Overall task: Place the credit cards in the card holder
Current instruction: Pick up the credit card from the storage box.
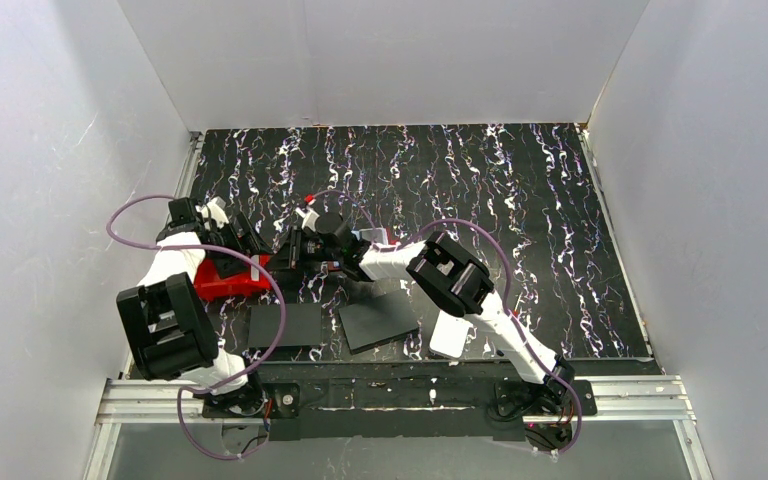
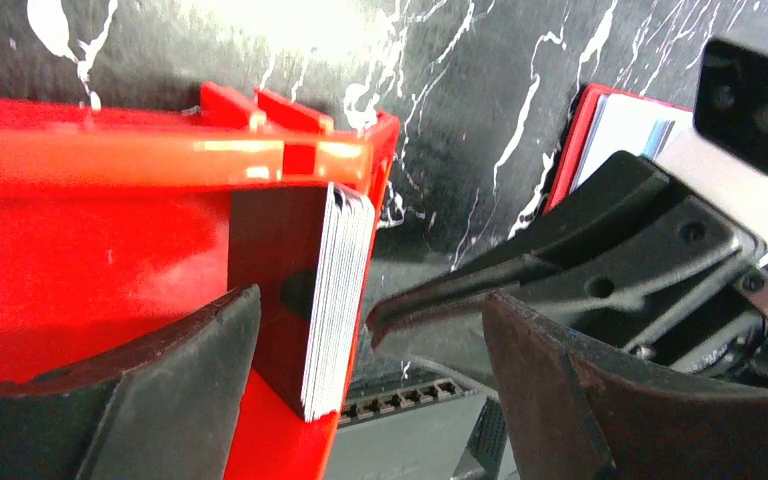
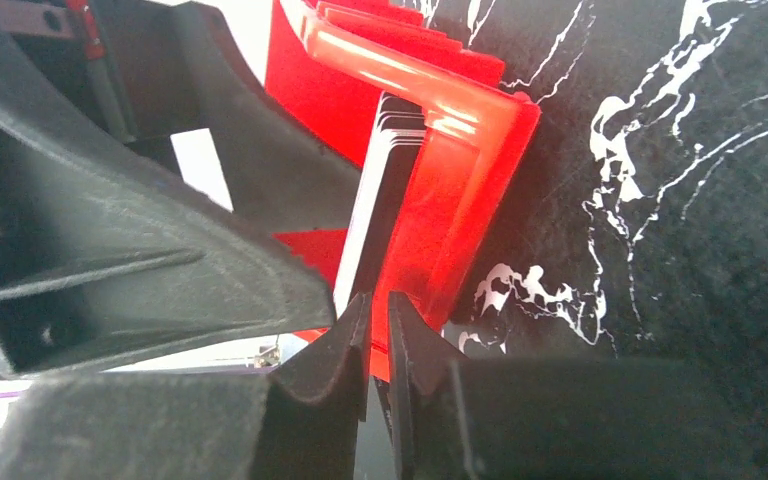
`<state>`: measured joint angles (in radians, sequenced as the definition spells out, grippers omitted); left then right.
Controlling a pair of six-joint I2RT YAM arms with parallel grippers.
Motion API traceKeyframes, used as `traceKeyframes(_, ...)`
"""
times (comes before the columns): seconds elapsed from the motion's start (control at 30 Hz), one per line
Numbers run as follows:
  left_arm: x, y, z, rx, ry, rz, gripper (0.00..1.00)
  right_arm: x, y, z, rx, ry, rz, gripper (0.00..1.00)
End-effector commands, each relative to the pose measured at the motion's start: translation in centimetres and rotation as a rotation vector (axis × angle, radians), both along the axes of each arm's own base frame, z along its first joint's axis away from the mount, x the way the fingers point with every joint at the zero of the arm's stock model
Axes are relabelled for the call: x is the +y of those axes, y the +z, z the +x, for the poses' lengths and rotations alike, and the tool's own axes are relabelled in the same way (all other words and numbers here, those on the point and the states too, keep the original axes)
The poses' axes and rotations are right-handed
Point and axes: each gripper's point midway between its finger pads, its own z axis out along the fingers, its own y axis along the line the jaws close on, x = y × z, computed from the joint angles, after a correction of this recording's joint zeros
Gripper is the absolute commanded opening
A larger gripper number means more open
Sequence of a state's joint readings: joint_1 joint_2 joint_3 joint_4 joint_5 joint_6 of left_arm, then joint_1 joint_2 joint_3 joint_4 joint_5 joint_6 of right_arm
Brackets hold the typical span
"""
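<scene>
A stack of pale credit cards (image 2: 335, 300) stands on edge in the corner of a bright red bin (image 2: 90, 250); in the right wrist view the credit cards (image 3: 375, 180) lean on the bin wall (image 3: 450, 200). My left gripper (image 2: 372, 300) is open, one jaw inside the bin and one outside, the stack between them and untouched. My right gripper (image 3: 378, 310) is shut to a thin slit, its tips at the bin's corner just outside the wall; nothing shows between them. The dark red card holder (image 2: 582, 130) lies behind it with pale cards showing in it.
In the top view the bin (image 1: 222, 283) sits at the left, with both grippers (image 1: 250, 262) (image 1: 295, 255) close together at its right end. Two black flat sheets (image 1: 285, 325) (image 1: 378, 320) and a white pad (image 1: 450, 337) lie near the front edge.
</scene>
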<state>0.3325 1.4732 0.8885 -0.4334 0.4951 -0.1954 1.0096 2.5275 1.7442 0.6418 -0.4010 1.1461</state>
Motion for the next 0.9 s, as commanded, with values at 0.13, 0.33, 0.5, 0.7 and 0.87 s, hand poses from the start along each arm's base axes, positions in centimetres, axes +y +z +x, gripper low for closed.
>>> traceKeyframes(0.13,-0.9,-0.1,-0.2,0.015,-0.070,-0.053,0.79,1.0,3.6,0.1,-0.059,0.023,0.072,0.19)
traceKeyframes(0.33,-1.2,0.5,-0.1,-0.003,-0.075,-0.061,0.63,0.6,2.8,0.3,-0.072,0.007,0.019,0.19)
traceKeyframes(0.5,-1.1,0.6,-0.3,-0.009,-0.067,-0.051,0.44,0.0,2.5,0.6,-0.074,-0.010,-0.001,0.24)
traceKeyframes(0.7,-0.8,0.5,-0.6,-0.014,-0.060,-0.026,0.30,-0.4,2.5,0.7,-0.079,-0.009,-0.014,0.27)
traceKeyframes(0.87,-0.8,0.9,-0.6,-0.032,-0.064,-0.014,0.22,-0.9,2.3,0.7,-0.078,-0.014,-0.025,0.28)
